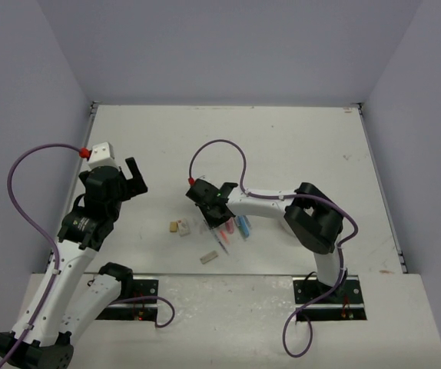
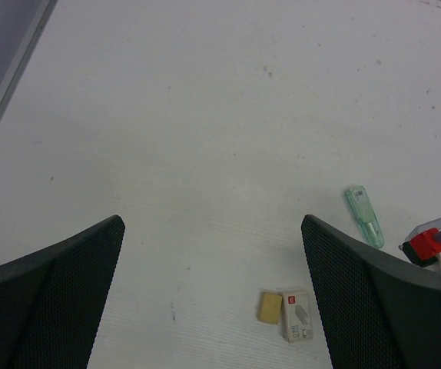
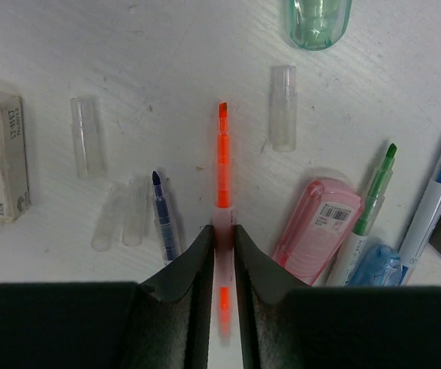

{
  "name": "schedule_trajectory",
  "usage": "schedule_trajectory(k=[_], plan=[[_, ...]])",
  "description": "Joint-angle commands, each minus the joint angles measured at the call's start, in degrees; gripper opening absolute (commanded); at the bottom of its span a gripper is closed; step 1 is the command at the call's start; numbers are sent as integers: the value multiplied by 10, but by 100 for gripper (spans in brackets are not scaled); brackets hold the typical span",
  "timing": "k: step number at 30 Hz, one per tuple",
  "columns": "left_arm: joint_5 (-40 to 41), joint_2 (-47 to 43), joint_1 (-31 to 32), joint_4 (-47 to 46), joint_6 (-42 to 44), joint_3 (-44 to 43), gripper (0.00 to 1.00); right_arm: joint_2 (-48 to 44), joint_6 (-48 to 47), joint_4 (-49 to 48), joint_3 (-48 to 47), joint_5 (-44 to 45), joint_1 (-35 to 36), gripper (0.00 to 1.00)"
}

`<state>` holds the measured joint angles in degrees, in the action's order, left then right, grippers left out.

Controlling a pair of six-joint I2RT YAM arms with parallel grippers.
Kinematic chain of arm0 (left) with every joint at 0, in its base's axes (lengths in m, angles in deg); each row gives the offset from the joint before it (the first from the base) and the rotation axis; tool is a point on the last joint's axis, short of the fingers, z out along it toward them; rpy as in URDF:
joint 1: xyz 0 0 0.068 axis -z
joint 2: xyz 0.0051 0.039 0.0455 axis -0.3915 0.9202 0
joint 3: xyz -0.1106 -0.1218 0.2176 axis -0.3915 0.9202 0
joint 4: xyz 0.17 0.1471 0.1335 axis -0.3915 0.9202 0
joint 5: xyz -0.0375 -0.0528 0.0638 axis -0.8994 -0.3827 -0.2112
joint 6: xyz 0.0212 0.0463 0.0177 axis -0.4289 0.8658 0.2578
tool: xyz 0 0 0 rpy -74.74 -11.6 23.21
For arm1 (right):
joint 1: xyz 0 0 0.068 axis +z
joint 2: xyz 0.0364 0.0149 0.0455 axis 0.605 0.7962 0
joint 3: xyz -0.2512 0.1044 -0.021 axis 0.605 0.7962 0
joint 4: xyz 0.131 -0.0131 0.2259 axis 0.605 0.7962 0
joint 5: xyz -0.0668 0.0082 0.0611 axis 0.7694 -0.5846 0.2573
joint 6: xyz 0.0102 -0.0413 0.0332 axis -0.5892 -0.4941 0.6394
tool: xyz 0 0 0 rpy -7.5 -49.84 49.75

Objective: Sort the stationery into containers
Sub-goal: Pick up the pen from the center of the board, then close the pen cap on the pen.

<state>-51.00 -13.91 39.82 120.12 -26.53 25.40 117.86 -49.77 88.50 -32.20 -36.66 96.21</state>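
My right gripper [image 3: 222, 231] is shut on a thin orange pen [image 3: 222, 161], whose white barrel is pinched between the jaws while its tip points away over the table. Around it lie a dark blue pen [image 3: 163, 211], a pink piece [image 3: 316, 231], a green pen [image 3: 374, 200], a blue piece [image 3: 374, 265] and clear caps [image 3: 87, 137]. From above, the right gripper [image 1: 205, 201] sits at the back end of this stationery pile [image 1: 232, 229]. My left gripper [image 1: 134, 178] hangs open above bare table, with nothing between its fingers [image 2: 67, 284]. A white round container is partly in view behind the right arm's elbow.
A tan block [image 2: 270, 307] and a white box [image 2: 296, 315] lie side by side near the left gripper's right finger. A pale green piece [image 2: 364, 215] lies beyond them. Another small pale block [image 1: 209, 257] rests near the front edge. Walls enclose the table [image 1: 282, 138].
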Motion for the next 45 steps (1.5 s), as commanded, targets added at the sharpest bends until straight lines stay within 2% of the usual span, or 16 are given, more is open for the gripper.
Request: schedule_trajectory(k=[1,8,11,12,17,20,25,26,29,35,38,40,42,45], plan=[[-8,-6,-4,-24,11,-6,100,12,1,4,-19,28,4,16],[-12,-11,-4,-25,10,-7,100,22,7,3,-20,36,4,9],[-10,-13,-4,-13,-22,-11,100,11,7,3,-19,36,5,3],[-22,-14,-4,-12,-36,-11,100,-6,9,7,-16,39,7,0],[-77,3,-4,-18,-87,-22,100,-125,10,11,12,59,10,0],[-128,69,-2,-19,-88,-57,100,-220,11,4,38,65,10,0],[-41,159,72,-17,-152,-95,100,-349,23,34,74,81,9,0],[-23,184,123,-18,-168,-98,100,-365,28,45,77,89,9,0],[58,233,222,-15,-238,-109,100,-426,44,77,94,125,8,0],[80,290,279,-44,-305,-103,81,-539,56,107,145,164,9,0],[79,337,298,-42,-324,-112,66,-579,66,130,161,186,9,0],[76,357,297,-28,-343,-115,60,-597,68,133,171,187,9,0],[68,381,299,-23,-358,-108,45,-606,71,133,182,188,8,0],[57,416,300,-11,-381,-110,42,-602,71,133,192,194,9,0]])
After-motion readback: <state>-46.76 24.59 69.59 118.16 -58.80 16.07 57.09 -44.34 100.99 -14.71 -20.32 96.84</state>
